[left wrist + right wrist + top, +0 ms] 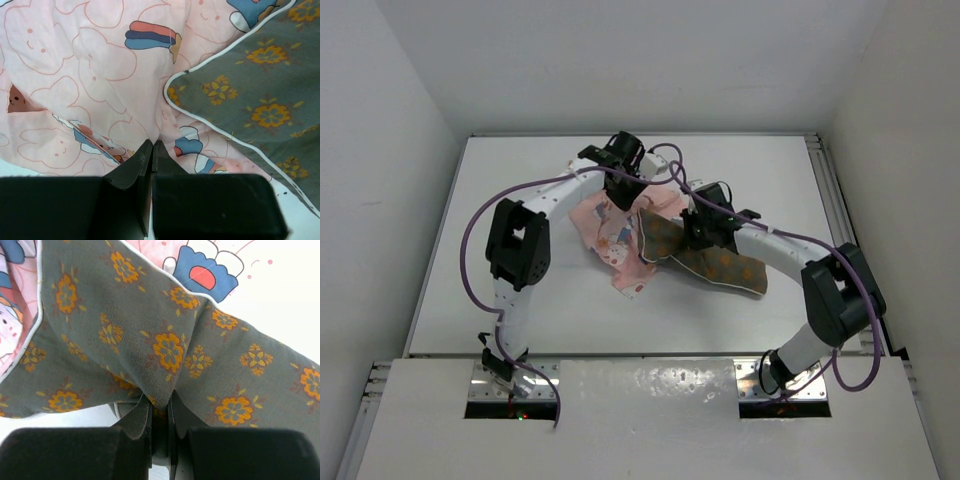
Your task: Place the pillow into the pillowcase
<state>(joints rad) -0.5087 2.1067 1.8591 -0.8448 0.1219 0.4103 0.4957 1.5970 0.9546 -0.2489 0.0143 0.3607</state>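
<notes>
Top external: left gripper [622,190] pinches the pink pillowcase [605,230] mid-counter [760,170] — jaws tight together on a thin fold. Just right of it, the pillow [725,268] overlaps the pillowcase's edge, one corner against the pink cloth — right gripper [698,238] clamped narrowly on a bunched fold of it.

My arms [516,312] are white tubes with chunky black joint housings [517,243], and a purple cable [466,250] loops along each. My left hand [152,146] and right hand [159,399] have matte black, wedge-shaped fingers [132,170].
</notes>
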